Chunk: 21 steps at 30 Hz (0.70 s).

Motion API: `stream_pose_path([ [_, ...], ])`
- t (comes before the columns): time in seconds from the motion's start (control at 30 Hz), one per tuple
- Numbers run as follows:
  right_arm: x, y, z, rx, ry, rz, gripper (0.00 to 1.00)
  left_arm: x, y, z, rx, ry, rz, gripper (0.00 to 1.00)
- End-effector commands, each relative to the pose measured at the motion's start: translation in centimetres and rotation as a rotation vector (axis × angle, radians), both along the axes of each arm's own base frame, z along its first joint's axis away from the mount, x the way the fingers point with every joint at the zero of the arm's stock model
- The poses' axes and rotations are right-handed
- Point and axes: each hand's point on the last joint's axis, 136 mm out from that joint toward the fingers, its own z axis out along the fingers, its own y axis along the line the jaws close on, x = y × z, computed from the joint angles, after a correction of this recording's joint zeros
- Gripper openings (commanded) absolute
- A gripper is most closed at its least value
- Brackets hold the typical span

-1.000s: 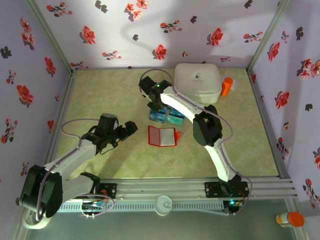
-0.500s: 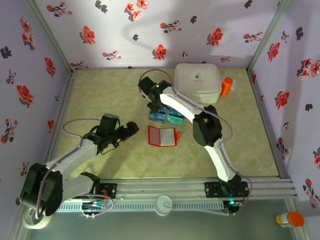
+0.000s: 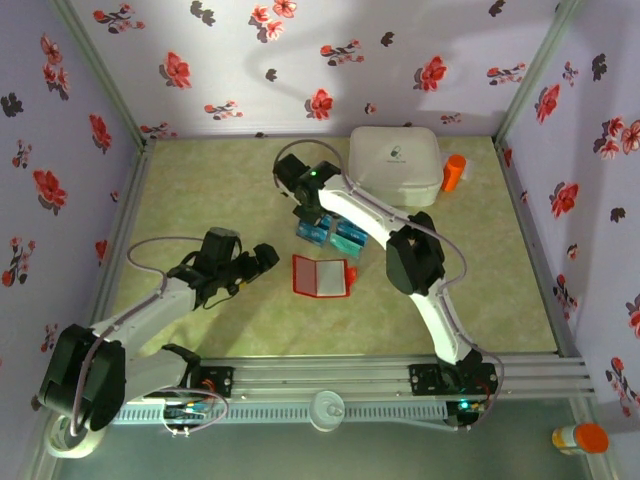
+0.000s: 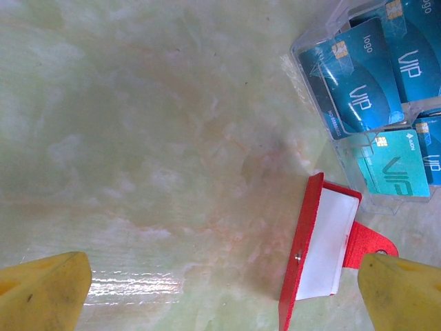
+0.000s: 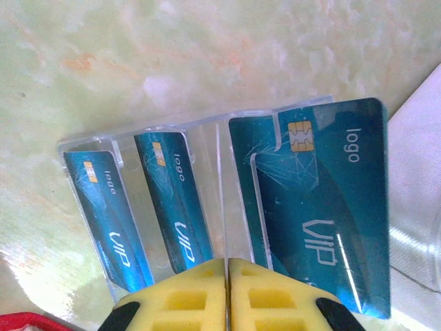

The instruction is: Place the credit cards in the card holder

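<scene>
The card holder [image 3: 321, 276] lies part open on the table [image 3: 220, 190], its red left cover raised like a book's. The left wrist view shows a white panel on its inner face. Just beyond the card holder, on the side away from the arm bases, is a clear stand [image 3: 335, 236] with upright dividers, and the credit cards [image 5: 313, 207] sit in it. In the right wrist view, two blue cards lean in narrow slots and another, marked "VIP" and "logo", fills the next compartment. A teal card [image 4: 393, 164] lies at the end of the stand nearest the card holder, close to its red edge; I cannot tell whether they touch. Farther beyond the card holder and to its right sits a closed white box [image 3: 394, 160], with an orange bottle [image 3: 454, 172] just beside it.

The right arm bends at an elbow to the right of the card holder and stretches its forearm past it to the left end of the stand. The right gripper [image 3: 312, 218] points down over the cards. Its yellow pads [image 5: 186, 293] are pressed together with a hairline between them, in line with a clear divider; I cannot tell whether they pinch anything.

The left arm lies low to the left of the card holder. The left gripper [image 3: 262, 257] points at its left edge, near but apart. Its fingers [image 4: 41, 293] are spread wide over bare table.
</scene>
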Motion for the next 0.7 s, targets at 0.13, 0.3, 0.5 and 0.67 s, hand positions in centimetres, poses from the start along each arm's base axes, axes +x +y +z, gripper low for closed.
stream_pose_path([
  [0.13,-0.4,0.6,5.6,-0.011,-0.136,0.080,0.01,0.7,-0.4,0.9,-0.001,-0.018,0.008,1.00],
  [0.3,-1.1,1.1,8.6,0.051,-0.182,0.075,0.00,0.9,-0.4,1.2,0.003,-0.025,0.004,1.00],
  [0.5,-2.5,0.2,13.0,0.205,-0.220,-0.002,0.00,1.3,-0.5,2.2,0.024,-0.046,-0.018,1.00],
  [0.67,-4.4,-1.6,14.6,0.419,-0.164,-0.131,0.00,1.6,-0.5,3.6,0.055,-0.077,-0.038,1.00],
])
